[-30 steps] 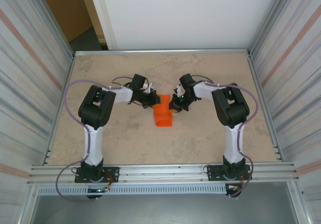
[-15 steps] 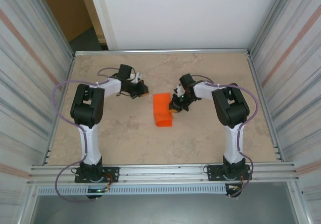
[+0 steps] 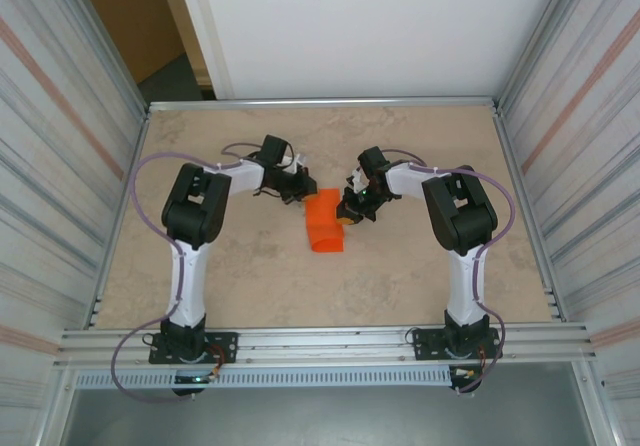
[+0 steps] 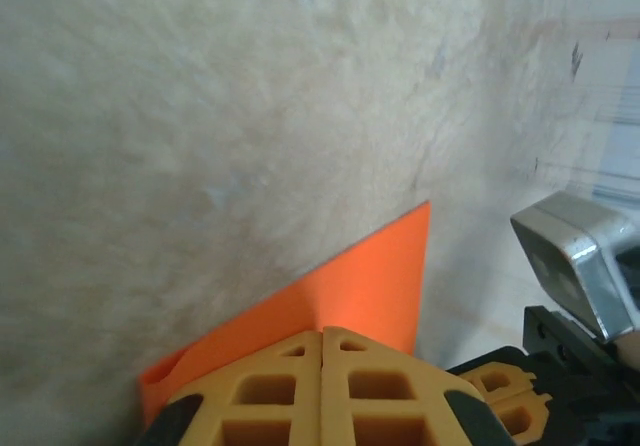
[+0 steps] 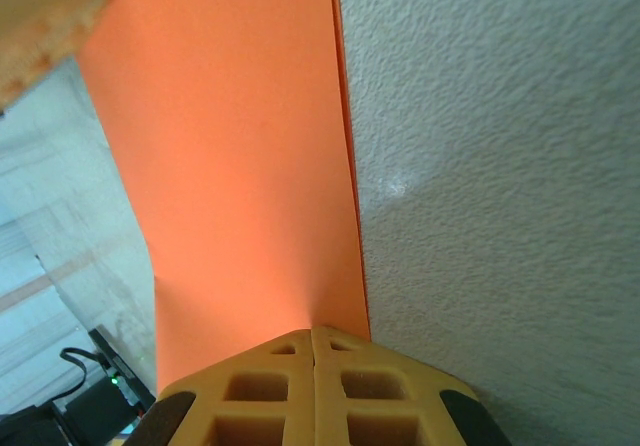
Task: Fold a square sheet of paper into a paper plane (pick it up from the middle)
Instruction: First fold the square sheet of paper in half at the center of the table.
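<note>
The square sheet of paper (image 3: 324,222) is bright orange and lies folded into a narrow strip at the middle of the table, its near end curled up. My left gripper (image 3: 303,193) is shut, its tips against the strip's far left corner. In the left wrist view the joined yellow fingertips (image 4: 322,334) rest on the orange paper (image 4: 350,286). My right gripper (image 3: 347,213) is shut too and bears on the strip's right edge. The right wrist view has its tips (image 5: 313,331) on the paper (image 5: 230,166), close to a doubled edge. No paper shows between either pair of fingers.
The beige table (image 3: 420,276) has a metal rim and corrugated walls on both sides, with a white panel at the back. A rail (image 3: 320,341) carries both arm bases along the near edge. The right gripper's yellow fingers (image 4: 500,406) sit on the paper's right edge.
The left gripper left the paper and swung out to the left, then came back to the strip's far left corner. The right gripper and the paper have stayed where they were.
</note>
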Tool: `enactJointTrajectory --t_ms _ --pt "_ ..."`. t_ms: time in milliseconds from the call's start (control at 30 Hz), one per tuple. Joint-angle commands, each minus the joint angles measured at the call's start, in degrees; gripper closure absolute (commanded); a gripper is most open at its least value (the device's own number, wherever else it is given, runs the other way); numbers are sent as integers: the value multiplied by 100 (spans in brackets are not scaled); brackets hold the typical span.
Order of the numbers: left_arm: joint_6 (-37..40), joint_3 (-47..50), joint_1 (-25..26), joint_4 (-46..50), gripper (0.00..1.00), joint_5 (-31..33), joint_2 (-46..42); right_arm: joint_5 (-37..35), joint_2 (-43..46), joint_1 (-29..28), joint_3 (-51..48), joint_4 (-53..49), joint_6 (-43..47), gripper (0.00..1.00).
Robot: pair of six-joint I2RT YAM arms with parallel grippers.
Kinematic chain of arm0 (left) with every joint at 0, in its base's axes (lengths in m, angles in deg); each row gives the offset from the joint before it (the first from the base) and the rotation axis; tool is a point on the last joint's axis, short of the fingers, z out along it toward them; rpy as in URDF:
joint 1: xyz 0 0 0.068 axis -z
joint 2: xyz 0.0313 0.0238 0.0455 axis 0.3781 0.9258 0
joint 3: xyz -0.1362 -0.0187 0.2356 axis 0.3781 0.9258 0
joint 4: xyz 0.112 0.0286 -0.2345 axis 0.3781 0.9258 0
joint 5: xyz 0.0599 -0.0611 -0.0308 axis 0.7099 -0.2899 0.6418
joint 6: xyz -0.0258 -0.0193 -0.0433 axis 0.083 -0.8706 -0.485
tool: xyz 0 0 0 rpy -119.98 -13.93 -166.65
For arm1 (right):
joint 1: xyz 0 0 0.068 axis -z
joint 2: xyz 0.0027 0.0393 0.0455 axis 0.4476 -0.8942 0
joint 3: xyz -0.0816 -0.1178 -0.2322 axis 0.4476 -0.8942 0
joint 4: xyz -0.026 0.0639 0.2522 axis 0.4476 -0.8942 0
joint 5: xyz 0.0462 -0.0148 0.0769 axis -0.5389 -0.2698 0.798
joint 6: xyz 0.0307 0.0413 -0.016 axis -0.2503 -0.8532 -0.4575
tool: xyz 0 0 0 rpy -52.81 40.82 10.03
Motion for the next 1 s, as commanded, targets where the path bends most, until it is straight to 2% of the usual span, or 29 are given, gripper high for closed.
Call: enactJointTrajectory --t_ms 0,267,367,533,733,967 --pt "122 -311 -283 387 100 316 193 -2304 -1008 32 -606 -1160 54 100" --pt "279 -744 -602 824 100 615 -14 -2308 -1012 29 -641 -1125 57 100" --pt "215 -463 -462 747 100 557 -487 -2305 -992 32 -659 -1107 65 100" --pt "-147 614 52 233 100 538 -1307 -2286 -970 33 -702 -1057 48 100" --pt "-342 1194 602 113 100 497 -1240 -2292 -962 33 -739 -1037 51 100" --pt "-362 1346 475 -83 100 457 -971 -2316 -976 45 -747 -1024 34 100"
